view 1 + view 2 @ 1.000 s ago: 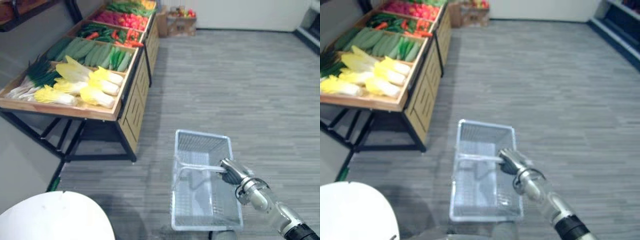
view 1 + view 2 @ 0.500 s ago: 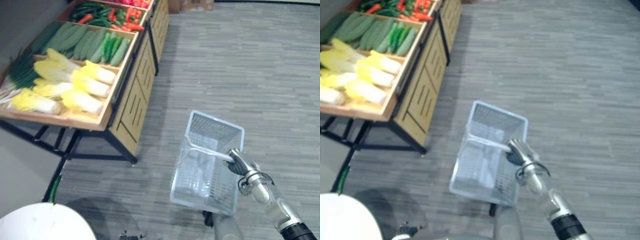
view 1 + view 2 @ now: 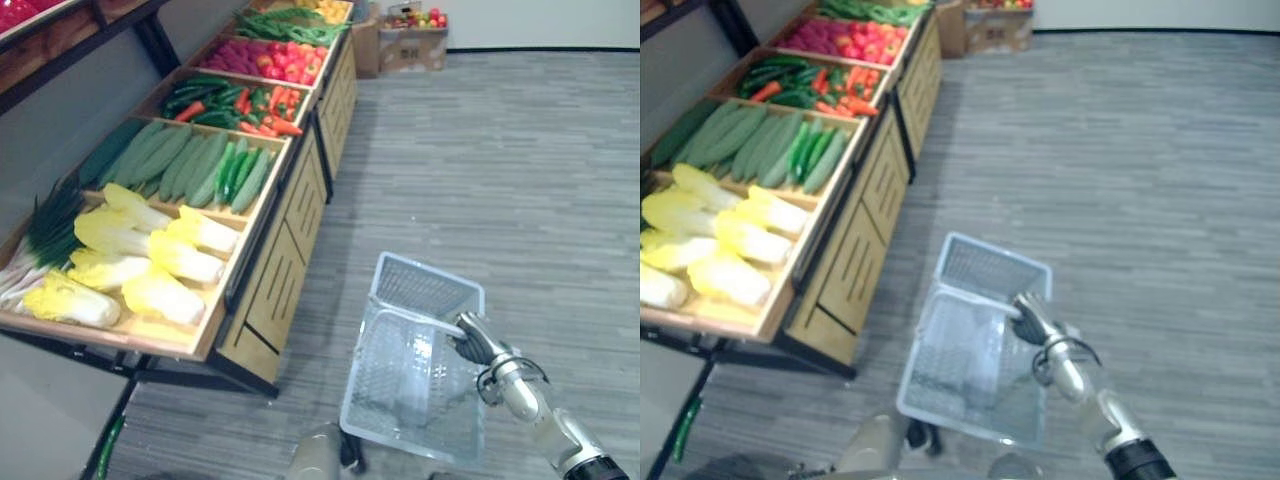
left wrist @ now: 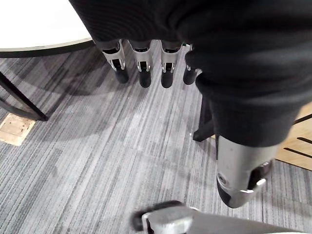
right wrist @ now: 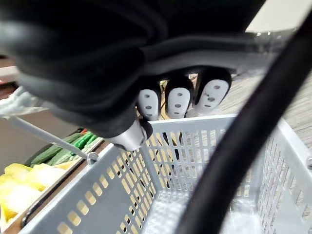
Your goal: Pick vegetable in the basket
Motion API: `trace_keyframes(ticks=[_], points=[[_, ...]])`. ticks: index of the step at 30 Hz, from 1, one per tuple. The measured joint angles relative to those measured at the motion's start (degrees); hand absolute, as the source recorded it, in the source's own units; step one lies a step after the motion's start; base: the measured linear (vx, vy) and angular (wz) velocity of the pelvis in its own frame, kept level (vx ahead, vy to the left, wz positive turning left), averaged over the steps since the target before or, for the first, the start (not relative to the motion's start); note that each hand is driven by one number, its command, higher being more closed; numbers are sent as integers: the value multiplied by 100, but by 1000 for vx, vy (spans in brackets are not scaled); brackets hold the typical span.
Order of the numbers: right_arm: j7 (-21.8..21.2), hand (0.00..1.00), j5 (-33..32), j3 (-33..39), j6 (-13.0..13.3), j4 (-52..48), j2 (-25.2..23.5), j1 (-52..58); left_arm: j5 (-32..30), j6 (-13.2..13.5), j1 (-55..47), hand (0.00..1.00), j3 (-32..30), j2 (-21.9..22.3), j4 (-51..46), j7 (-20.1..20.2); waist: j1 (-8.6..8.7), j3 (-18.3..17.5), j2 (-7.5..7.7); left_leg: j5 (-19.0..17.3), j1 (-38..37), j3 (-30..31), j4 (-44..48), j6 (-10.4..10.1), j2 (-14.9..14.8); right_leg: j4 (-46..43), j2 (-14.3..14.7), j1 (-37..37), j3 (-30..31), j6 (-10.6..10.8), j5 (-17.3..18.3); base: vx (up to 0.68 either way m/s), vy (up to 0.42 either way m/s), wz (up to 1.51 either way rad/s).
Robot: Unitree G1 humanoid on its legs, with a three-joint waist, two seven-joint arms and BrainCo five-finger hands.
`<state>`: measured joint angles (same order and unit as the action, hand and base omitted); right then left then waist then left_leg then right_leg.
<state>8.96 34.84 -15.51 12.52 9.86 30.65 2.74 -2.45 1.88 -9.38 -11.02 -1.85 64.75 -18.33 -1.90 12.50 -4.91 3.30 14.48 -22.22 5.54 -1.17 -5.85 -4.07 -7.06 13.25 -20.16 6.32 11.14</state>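
Basket-carrying seems the step in hand: right hand (image 3: pixel 480 342) fingers clamp the handle (image 3: pixel 415 316) of the empty grey basket (image 3: pixel 425 286), lower right. Left hand (image 4: pixel 141 66) hangs with fingers straight. Napa cabbages (image 3: pixel 160 262) and cucumbers (image 3: pixel 190 165) lie left on the produce stand (image 3: pixel 272 290); next probably calls for reaching there.

A pale grey perforated plastic basket (image 3: pixel 425 288) sits tilted in the lower middle of the frame, open side up. Its thin handle is clasped in the curled fingers of the right hand (image 3: pixel 473 340). Well apart, at the left, the vegetables lie in the compartments of a wooden stand (image 3: pixel 280 290). Nearest are the yellow-white leafy cabbages (image 3: pixel 150 265). Long green cucumbers (image 3: pixel 190 165) lie farther up, with red and green peppers (image 3: pixel 235 100) beyond.
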Motion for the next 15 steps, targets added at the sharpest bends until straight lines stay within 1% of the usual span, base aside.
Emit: trace_keyframes(ticks=[1,2,3,4,5,6,7,8,9,10,11,12,13,15], points=[[-22,100,3,-8,14,7,-22,103,-28,-19,-65,0,-18,66,16,29,-5,-81,-88,541,10,-124,21,945,-28,-35,73,207,-5,201,193,640,325,53],[-73,100,14,-104,29,-26,-56,149,-58,-39,-38,0,-12,-148,-31,36,-41,-123,273,300,28,-230,118,823,352,-42,-256,241,62,189,192,587,323,50],[-76,100,17,-105,27,-24,-45,122,-76,-54,-15,0,-20,-183,-73,32,-86,-123,365,217,23,-226,136,839,476,-40,-357,261,86,191,190,368,207,42],[-76,100,18,-105,27,-21,-14,87,-96,-84,26,0,-40,-192,-97,31,-109,-123,417,143,6,-217,159,860,589,-34,-436,299,137,211,164,405,220,19],[-79,100,20,-119,26,2,28,-9,-109,-122,49,0,-65,-181,-96,24,-151,-121,446,-32,-110,-226,214,981,775,-30,-584,433,182,244,1,310,170,18],[-80,100,20,-151,22,15,29,-61,-109,-124,46,0,-62,-176,-92,9,-171,-119,450,-188,-275,-231,218,995,886,-203,-712,501,240,339,-74,422,239,5],[-78,100,20,-202,22,18,-15,-80,-106,-127,37,0,-57,-170,-92,-11,-220,-117,454,-392,-581,-259,121,972,996,-869,-918,427,416,400,-110,268,182,-9],[-69,100,20,-293,32,12,-48,-90,-107,-137,-16,0,-34,-172,-92,-34,-236,-119,475,-489,-829,-283,3,954,1054,-1635,-1069,188,564,535,-196,273,190,-19],[-61,100,21,-376,65,11,-141,-101,-105,-144,-73,0,92,-200,-110,-57,-257,-188,446,-559,-1113,-292,-183,948,1107,-2918,-1237,-325,765,509,-546,199,144,-15],[-53,100,24,-425,67,11,-206,-115,-104,-146,-93,0,203,-236,-129,-60,-255,-207,467,-576,-1234,-275,-290,966,1130,-3590,-1284,-640,860,472,-835,204,114,-9],[-41,100,25,-513,72,12,-298,-147,-104,-154,-96,0,356,-302,-160,-59,-212,-204,512,-584,-1413,-236,-437,979,1159,-4580,-1293,-1106,916,329,-1075,216,99,14],[-41,100,44,-573,94,14,-384,-140,-93,-169,-77,0,502,-368,-153,-66,-157,-210,536,-561,-1615,-47,-549,956,1193,-5550,-1284,-1534,739,71,-953,297,103,55],[-29,100,87,-554,129,8,-427,-145,-68,-186,-49,0,595,-407,-147,-71,-40,-211,544,-582,-1762,241,-562,978,1226,-6015,-1270,-1762,385,-280,-688,263,79,76],[-4,100,121,-463,155,-3,-419,-147,4,-198,61,0,623,-430,-141,-100,48,-211,544,-612,-1914,576,-542,989,1271,-5997,-1275,-1964,52,-574,-475,270,46,104]])
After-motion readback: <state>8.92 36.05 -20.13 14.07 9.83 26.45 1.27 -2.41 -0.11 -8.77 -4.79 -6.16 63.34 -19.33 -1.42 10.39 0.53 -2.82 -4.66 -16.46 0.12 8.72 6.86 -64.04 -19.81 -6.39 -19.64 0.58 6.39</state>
